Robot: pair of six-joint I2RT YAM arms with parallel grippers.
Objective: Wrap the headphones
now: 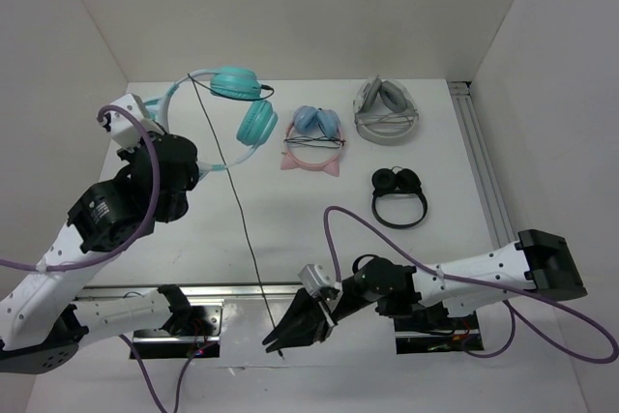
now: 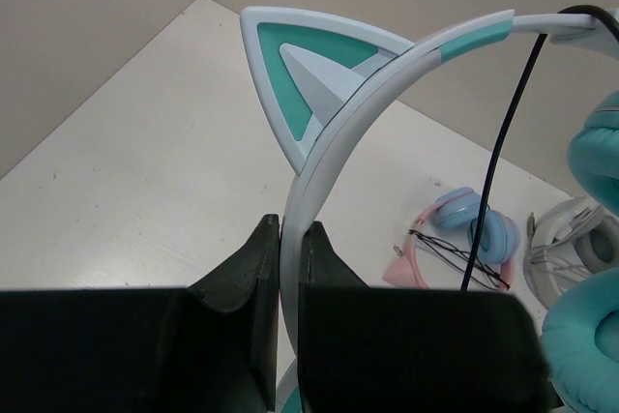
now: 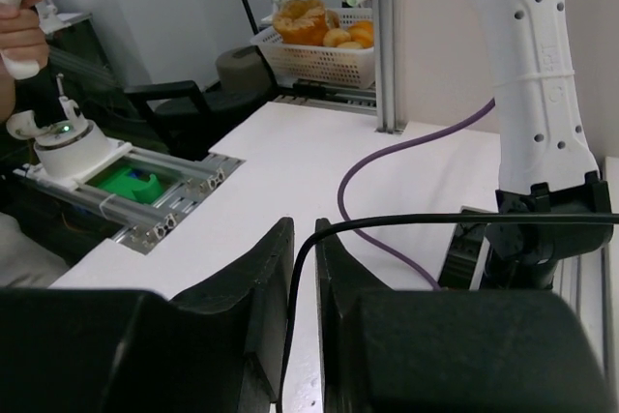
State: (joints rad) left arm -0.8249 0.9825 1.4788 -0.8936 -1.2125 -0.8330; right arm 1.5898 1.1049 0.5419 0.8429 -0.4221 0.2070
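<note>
The teal headphones (image 1: 235, 83) are lifted off the table at the back left, both cups hanging right of my left gripper (image 1: 153, 111). That gripper (image 2: 288, 239) is shut on the pale headband (image 2: 338, 132), just below a cat ear (image 2: 300, 74). The thin black cable (image 1: 242, 220) runs from the headband straight down toward the table's near edge. There my right gripper (image 1: 273, 343) has the cable (image 3: 435, 221) passing between its jaws (image 3: 304, 239). The jaws stand a little apart, wider than the cable, which bends over the right fingertip.
Pink cat-ear headphones (image 1: 311, 142) with blue cups, pale grey headphones (image 1: 385, 111) and small black headphones (image 1: 398, 195) lie right of centre. A purple robot cable (image 1: 334, 239) loops over the right arm. A metal rail (image 1: 484, 162) lines the right side; walls enclose the table.
</note>
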